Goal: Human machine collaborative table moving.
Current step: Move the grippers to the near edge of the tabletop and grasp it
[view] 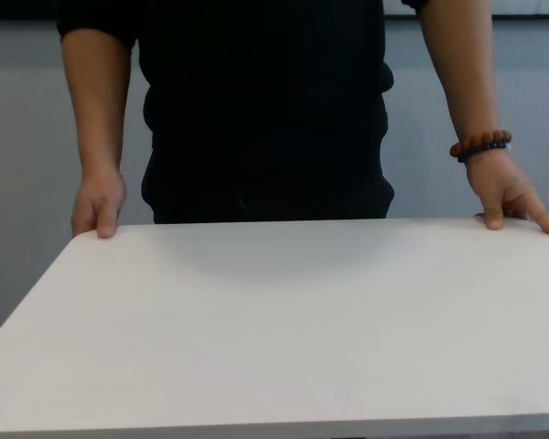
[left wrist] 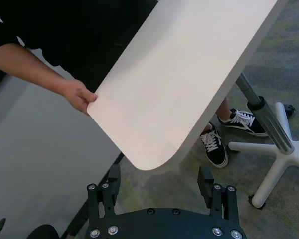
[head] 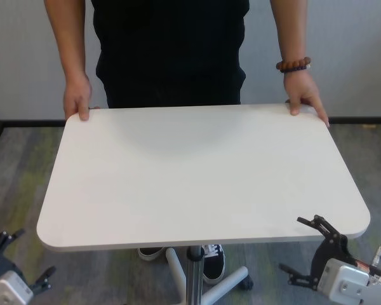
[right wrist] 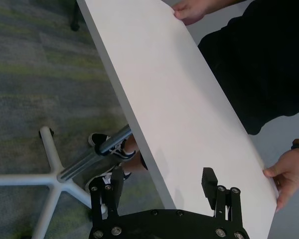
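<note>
- Table [head: 203, 175] stands on its grey pole [head: 193, 276]; the human [head: 171, 51] grips both far corners, thumbs on top.
- Left gripper [head: 16, 260] hangs spread wide below the near left corner, holding nothing.
- Right gripper [head: 308, 248] gapes wide at the near right corner, empty.

The human's [head: 171, 51] head is cut off by the top edge; the table [view: 274, 320] hides the chest view's grippers and pedestal.

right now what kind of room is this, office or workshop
Probably an office or lab: grey-green carpet floor, a plain pale wall, and a white pedestal table on a castor base.
</note>
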`<state>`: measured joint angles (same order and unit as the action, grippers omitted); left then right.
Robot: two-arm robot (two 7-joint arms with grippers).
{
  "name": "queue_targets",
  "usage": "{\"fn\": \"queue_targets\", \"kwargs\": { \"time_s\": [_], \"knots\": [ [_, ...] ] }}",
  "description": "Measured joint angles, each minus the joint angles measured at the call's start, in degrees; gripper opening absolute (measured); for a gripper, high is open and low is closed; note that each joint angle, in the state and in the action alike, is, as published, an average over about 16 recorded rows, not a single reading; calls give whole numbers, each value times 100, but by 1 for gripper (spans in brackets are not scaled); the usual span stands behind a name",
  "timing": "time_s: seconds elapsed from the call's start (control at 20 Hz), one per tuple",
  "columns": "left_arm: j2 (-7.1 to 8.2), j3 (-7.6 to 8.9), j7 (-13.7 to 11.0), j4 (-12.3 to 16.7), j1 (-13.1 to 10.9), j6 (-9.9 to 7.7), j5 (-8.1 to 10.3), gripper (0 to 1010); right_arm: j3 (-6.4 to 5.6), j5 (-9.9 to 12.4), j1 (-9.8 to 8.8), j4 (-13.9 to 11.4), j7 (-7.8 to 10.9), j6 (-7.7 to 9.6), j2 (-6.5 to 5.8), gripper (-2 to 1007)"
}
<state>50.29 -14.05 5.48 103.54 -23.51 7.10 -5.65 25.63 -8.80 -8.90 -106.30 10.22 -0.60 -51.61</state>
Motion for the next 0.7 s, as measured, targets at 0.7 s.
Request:
{"fn": "queue_targets", "kwargs": {
  "time_s": [0.7],
  "knots": [
    [-488,-219,118,-250,302,-61,-627,1004,-7,-498,-55,70,70,441,40,1000]
  ]
}}
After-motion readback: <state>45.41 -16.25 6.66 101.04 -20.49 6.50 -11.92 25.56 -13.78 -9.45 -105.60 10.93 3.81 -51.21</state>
